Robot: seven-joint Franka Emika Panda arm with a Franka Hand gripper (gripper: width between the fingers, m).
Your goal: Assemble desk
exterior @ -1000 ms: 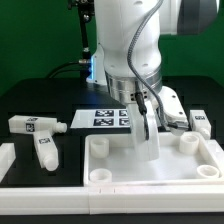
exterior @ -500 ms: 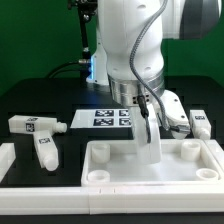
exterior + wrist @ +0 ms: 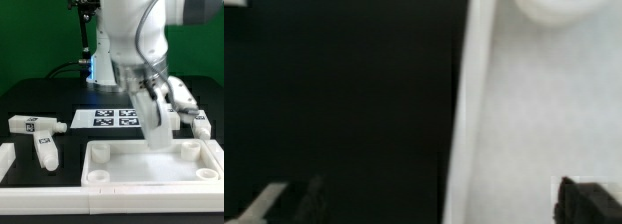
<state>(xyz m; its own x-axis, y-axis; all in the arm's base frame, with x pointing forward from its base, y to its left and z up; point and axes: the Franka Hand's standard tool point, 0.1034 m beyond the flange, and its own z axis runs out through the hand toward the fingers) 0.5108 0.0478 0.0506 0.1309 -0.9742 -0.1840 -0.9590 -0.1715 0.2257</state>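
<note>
White tabletop panel (image 3: 140,168) is lying flat directly beneath your gripper (image 3: 158,142), its rim running between the jaws, which are standing wide apart and gripping nothing. Two loose legs (image 3: 35,126) are resting towards the exterior view's left.

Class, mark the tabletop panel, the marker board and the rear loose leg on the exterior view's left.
tabletop panel (image 3: 125,162): exterior view, bare inner floor.
marker board (image 3: 104,118): exterior view, a printed tag.
rear loose leg (image 3: 35,126): exterior view, its tagged middle.
</note>
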